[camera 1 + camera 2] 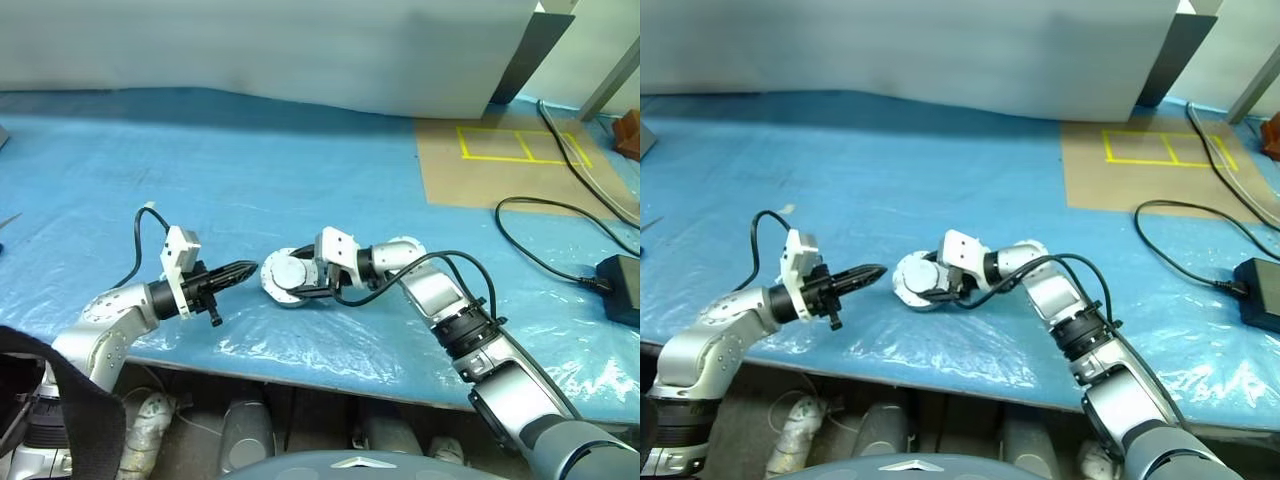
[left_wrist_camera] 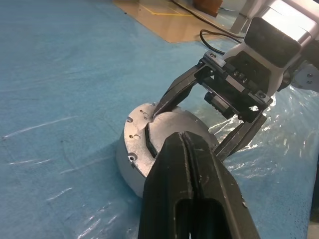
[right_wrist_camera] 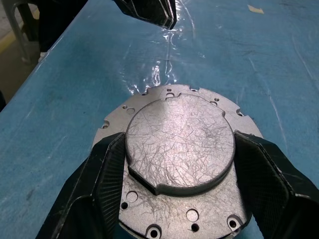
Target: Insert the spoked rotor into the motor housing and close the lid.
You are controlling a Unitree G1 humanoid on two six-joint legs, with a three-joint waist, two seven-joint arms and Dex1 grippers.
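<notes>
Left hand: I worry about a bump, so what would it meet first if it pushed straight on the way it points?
Probably the lid on the motor housing, directly ahead of the shut left hand, with the right hand straddling it; the gap's depth is unclear.

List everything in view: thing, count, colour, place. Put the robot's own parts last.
lid: one, plain grey back up, seated on the motor housing, between the right hand's fingers
motor housing: one, silver, on the blue sheet near the table's front edge
blue sheet: one, blue, covering the table
brown board: one, brown with yellow tape outlines, far right of the table
black cable: one, black, across the right side to a black box
black box: one, black, right edge of the table
left hand: one, black fingers shut and empty, pointing at the housing from its left
right hand: one, black fingers either side of the lid's raised disc
</notes>
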